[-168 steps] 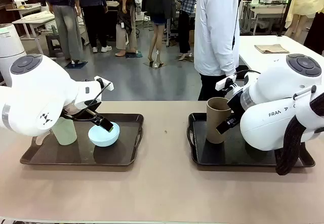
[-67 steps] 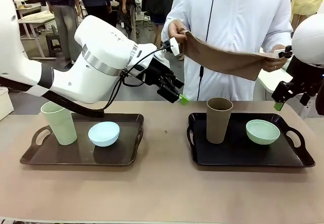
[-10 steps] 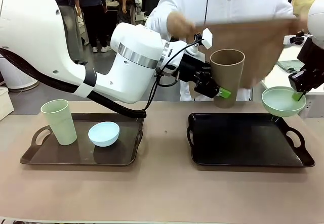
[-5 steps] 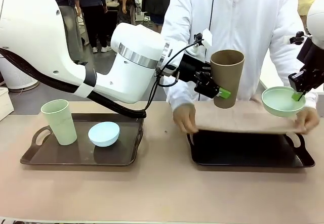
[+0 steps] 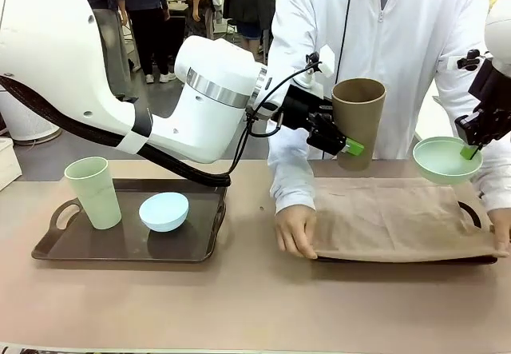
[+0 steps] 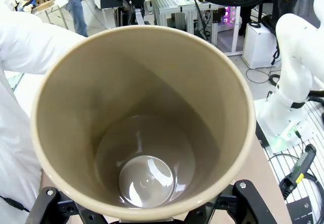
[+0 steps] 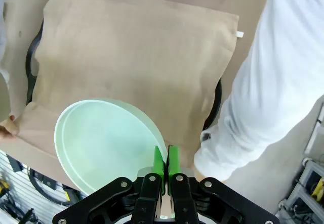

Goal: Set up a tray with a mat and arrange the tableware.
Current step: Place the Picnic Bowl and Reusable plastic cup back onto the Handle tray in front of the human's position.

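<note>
My left gripper (image 5: 350, 143) is shut on the brown cup (image 5: 358, 114) and holds it upright in the air above the right tray's far left corner. The left wrist view looks down into that cup (image 6: 147, 133). At the far right my right gripper (image 5: 469, 152) is shut on the rim of the mint green bowl (image 5: 444, 161), held above the tray; its green pads (image 7: 173, 162) pinch the bowl's (image 7: 101, 138) edge. A brown mat (image 5: 399, 222) lies spread over the right tray (image 5: 399, 260), with the person's hand (image 5: 295, 232) on its near left corner. The mat (image 7: 136, 52) also lies below the bowl.
The left tray (image 5: 48, 250) carries a pale green cup (image 5: 94, 192) and a light blue bowl (image 5: 164, 211). The person in a white coat (image 5: 375, 42) leans over the far side, both sleeves reaching down beside the right tray. Bare table runs along the front.
The person has brought the mat down and spread it flat over the right tray, hands now at its near corners. Both arms hold their loads in the same place.
</note>
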Tool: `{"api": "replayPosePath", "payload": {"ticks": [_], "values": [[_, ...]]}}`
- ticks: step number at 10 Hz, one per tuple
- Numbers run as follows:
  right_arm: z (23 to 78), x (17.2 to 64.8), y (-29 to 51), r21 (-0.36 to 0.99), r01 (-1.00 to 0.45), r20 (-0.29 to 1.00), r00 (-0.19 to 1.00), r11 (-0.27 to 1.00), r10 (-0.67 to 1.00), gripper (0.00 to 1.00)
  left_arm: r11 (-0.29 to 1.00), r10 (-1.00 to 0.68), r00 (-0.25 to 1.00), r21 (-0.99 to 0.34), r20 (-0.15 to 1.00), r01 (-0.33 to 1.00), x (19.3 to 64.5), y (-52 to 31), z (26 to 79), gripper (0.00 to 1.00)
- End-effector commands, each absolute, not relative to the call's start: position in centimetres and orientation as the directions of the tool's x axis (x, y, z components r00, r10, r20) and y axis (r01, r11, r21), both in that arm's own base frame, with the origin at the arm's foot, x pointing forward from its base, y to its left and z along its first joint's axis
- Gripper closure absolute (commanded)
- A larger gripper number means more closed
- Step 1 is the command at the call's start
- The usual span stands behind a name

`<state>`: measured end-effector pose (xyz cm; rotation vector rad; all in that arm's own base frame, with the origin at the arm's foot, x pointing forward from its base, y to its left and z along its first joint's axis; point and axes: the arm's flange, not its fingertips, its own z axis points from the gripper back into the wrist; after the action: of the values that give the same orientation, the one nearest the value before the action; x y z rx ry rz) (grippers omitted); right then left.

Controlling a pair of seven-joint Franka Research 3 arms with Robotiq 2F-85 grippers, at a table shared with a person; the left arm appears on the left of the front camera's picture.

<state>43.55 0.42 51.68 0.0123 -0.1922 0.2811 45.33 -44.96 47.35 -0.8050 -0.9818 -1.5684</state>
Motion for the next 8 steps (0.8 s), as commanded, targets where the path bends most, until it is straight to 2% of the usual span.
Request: {"api": "replayPosePath", "payload": {"ticks": [1,8], "values": [[51.66,43.70,0.36,-0.022,-0.274,0.200,0.941,0.961,0.273,1.00,-0.095,-0.410,-0.204,0.180,0.889,0.979,45.37,-45.01,47.69,1.00],[51.66,43.70,0.36,-0.022,-0.274,0.200,0.941,0.961,0.273,1.00,-0.095,-0.410,-0.204,0.180,0.889,0.979,45.37,-45.01,47.69,1.00]]}}
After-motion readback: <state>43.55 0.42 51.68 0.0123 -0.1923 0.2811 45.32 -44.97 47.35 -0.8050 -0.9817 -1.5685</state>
